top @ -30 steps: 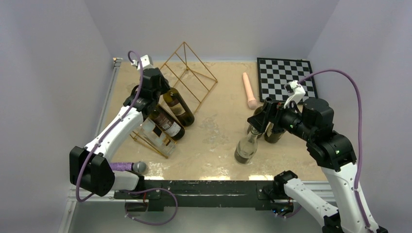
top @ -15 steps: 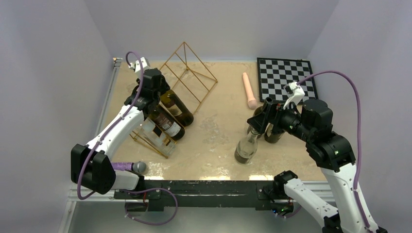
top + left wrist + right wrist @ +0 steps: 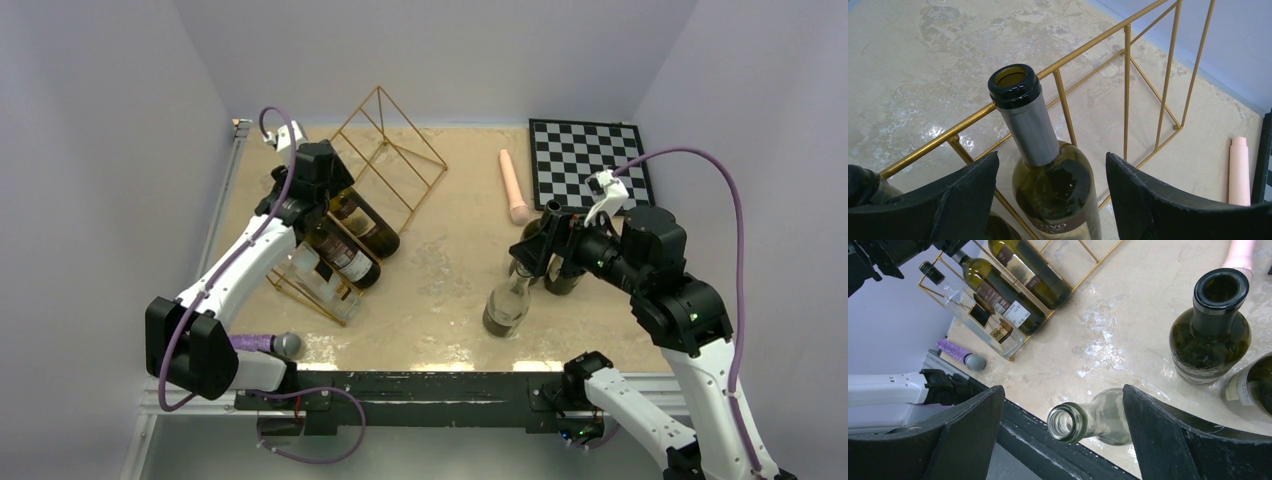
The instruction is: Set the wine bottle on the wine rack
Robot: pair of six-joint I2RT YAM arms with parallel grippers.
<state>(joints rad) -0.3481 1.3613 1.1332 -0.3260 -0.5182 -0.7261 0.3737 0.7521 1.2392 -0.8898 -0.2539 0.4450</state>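
- Top external: fixed high behind the near edge of the table [image 3: 440, 290], facing down and forward; covers the whole surface.
- Left wrist: close range, facing a wine bottle [image 3: 1048, 170] in the wine rack [image 3: 1127, 75].
- Right wrist: higher, facing down onto a clear bottle [image 3: 1103, 417]; the wine rack appears in all three views.

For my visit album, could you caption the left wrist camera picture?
Open left end effector straddling a wine bottle that rests in the gold wire rack.

Beige marbled tabletop [image 3: 440, 270] is occupied by a wine rack [image 3: 1127, 100], a chessboard [image 3: 585, 165], a pink cylinder [image 3: 514, 187] and three upright bottles [image 3: 505, 310].
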